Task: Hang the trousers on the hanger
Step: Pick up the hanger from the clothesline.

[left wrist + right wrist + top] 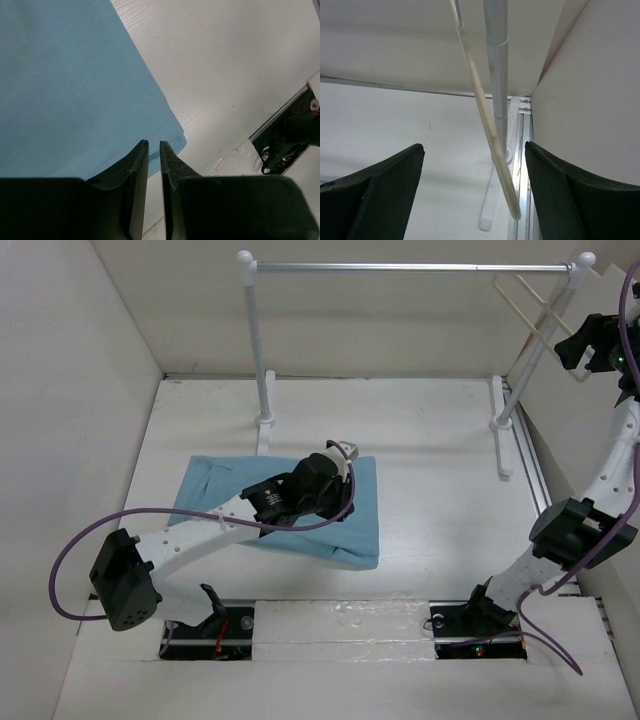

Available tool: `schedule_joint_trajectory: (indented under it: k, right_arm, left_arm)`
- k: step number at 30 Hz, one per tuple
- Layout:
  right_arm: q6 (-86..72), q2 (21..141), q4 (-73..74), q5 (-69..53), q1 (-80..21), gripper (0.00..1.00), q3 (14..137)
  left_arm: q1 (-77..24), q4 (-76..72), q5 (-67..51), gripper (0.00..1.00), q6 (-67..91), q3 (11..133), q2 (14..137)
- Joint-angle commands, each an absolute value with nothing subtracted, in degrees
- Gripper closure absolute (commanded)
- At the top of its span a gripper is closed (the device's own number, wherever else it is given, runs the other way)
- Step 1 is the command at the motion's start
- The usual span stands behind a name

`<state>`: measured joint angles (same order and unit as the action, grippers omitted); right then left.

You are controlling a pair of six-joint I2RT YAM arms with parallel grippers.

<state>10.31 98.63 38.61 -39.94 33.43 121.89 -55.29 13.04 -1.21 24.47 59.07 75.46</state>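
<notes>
Left gripper (345,452), seen from the top: over the far right edge of the trousers (212,485), folded flat on the table (430,490). Right gripper (598,340) way up by the hanger (520,308) on the rail (400,268).

Left wrist: fingers (135,170) nearly shut, just a slit, gripping nothing, right over the trousers' corner.

Right wrist: spread wide, empty, hanger framed between the fingers, touching neither.

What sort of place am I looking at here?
Probably a robot test bench, not a home: two arms bolted to a white table boxed in by plain walls, with a small clothes rail, a hanger and folded trousers.
</notes>
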Motion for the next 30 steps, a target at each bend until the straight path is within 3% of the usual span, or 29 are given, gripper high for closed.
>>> schedule_joint_trajectory:
  k: [1, 2, 3, 8, 13, 14, 16, 17, 22, 28, 30]
  right_arm:
    - [10.3, 99.0, 37.7, -43.2, 34.2, 0.16, 121.9]
    - [10.1, 98.9, 37.0, -43.9, 34.2, 0.25, 121.5]
    - [9.8, 99.0, 36.9, -44.5, 34.2, 0.27, 121.3]
    - [9.4, 100.0, 37.1, -44.2, 34.2, 0.26, 121.1]
    - [10.8, 100.5, 37.8, -42.6, 32.2, 0.35, 120.3]
    - [11.0, 100.5, 38.0, -42.7, 31.3, 0.50, 120.1]
    - [11.2, 99.8, 37.5, -42.5, 30.6, 0.62, 119.4]
    - [11.2, 99.3, 35.4, -42.4, 29.9, 0.77, 118.5]
    - [10.6, 93.4, 31.8, -36.1, 26.1, 0.99, 113.9]
    - [8.1, 86.2, 26.3, -26.3, 21.0, 1.00, 109.9]
    - [7.6, 83.4, 25.1, -22.7, 20.5, 1.00, 108.8]
  left_arm:
    - [-55.5, 11.7, -0.6, 0.88, 22.8, 59.6, 74.1]
    - [-55.5, 11.7, -0.6, 0.88, 22.8, 59.6, 74.3]
    - [-55.5, 11.7, -0.6, 0.88, 22.8, 59.6, 74.3]
    - [-55.5, 11.7, -0.5, 0.89, 23.2, 59.6, 74.6]
    - [-55.5, 11.5, -0.5, 0.89, 23.9, 59.9, 75.5]
    - [-55.5, 11.5, -0.7, 0.89, 24.0, 60.3, 75.8]
    - [-54.9, 11.7, -1.1, 0.89, 24.3, 60.6, 76.0]
    - [-54.9, 11.7, -1.1, 0.89, 24.3, 61.0, 76.1]
    - [-54.9, 12.4, -1.3, 0.90, 24.7, 61.9, 76.6]
    - [-53.9, 14.0, -1.1, 0.87, 25.0, 64.4, 76.5]
    - [-53.3, 14.8, -1.1, 0.78, 25.2, 67.2, 76.7]
